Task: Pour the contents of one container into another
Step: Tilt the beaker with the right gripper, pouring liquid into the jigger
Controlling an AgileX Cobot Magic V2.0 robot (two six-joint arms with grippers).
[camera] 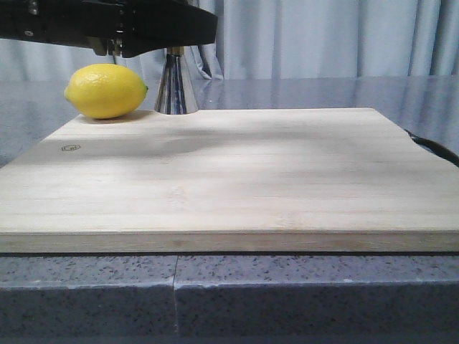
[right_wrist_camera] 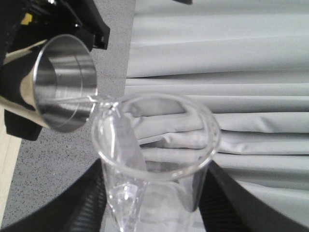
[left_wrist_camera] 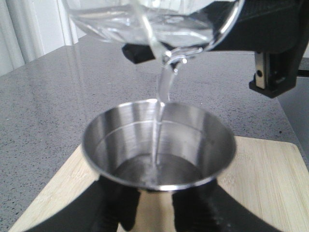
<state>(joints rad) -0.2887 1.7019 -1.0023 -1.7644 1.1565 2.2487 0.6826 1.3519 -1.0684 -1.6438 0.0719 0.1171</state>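
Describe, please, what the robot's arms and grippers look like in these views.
Both are matte black. The left gripper shows two broad, rounded black fingers; the right gripper has similar dark, curved fingers with a ribbed edge. A black arm with a small metal fitting crosses the front view. A yellow lemon sits on the cutting board.

small stamped mark on cutting board [camera: 215,179], unreadable

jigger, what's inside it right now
A thin stream of clear liquid falls from the glass beaker into the steel jigger, pooling shallowly at its bottom. The left gripper holds it; its lower half is hidden there.
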